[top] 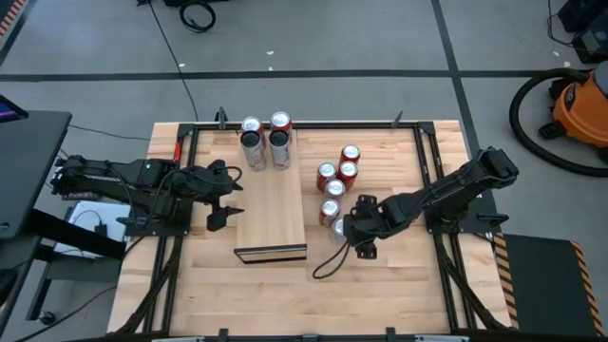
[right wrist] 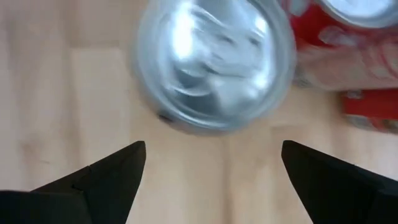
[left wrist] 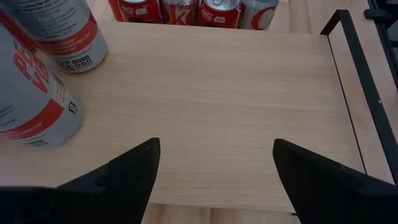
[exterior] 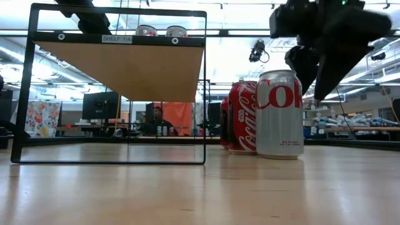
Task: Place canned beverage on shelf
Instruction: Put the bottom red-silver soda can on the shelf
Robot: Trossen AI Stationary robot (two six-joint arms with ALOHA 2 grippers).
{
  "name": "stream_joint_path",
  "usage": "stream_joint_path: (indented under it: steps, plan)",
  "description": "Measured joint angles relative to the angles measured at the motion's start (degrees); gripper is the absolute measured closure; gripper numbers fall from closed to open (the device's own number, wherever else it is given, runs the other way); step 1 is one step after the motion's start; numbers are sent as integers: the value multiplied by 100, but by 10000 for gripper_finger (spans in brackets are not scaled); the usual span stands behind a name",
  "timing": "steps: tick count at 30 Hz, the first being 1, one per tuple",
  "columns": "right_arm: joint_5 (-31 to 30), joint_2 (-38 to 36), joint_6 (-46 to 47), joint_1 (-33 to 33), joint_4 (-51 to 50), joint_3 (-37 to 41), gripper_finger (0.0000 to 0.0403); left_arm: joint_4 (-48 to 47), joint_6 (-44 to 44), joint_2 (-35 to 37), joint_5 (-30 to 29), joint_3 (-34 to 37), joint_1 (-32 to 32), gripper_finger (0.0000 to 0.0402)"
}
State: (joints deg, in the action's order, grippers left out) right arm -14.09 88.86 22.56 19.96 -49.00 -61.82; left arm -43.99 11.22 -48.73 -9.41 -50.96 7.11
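Note:
The shelf [top: 273, 214] is a long pale wood board in the middle of the table, with its dark-edged end [top: 271, 253] toward the near side. Several cans [top: 266, 142] stand on its far end. Right of the shelf, a row of red cans [top: 334, 190] stands on the table. At the row's near end is a silver canned beverage [exterior: 279, 114], upright on its base. My right gripper [right wrist: 214, 168] hangs open just above this silver can [right wrist: 214, 62], pointing down at it. My left gripper [left wrist: 214, 168] is open at the shelf's left edge, above its bare top [left wrist: 211, 93].
A black metal frame [top: 427, 161] borders the tabletop. A dark cable loop [top: 328, 261] hangs from my right arm near the gripper. The red can [exterior: 242, 117] stands right against the silver one. Bare wood lies on the shelf's near half and toward the table's near edge [top: 285, 304].

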Motion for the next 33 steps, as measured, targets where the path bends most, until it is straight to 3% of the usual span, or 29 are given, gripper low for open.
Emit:
stream_joint_path:
  steps: [8,14,22,29,33]
  plan:
    - [-1249,-2,1538,533,364,206,17,-55,144,0,0,2,0,79]
    - [-1641,-2,1956,664,751,556,17,-44,126,0,1,1,-1,79]
    - [-2931,-2,2672,573,-526,686,17,-36,116,0,0,2,0,79]
    - [-2067,-2,2424,815,-224,686,17,-39,111,0,0,2,0,79]
    - [-2102,-2,2495,1040,182,686,17,-39,133,0,0,2,-1,79]
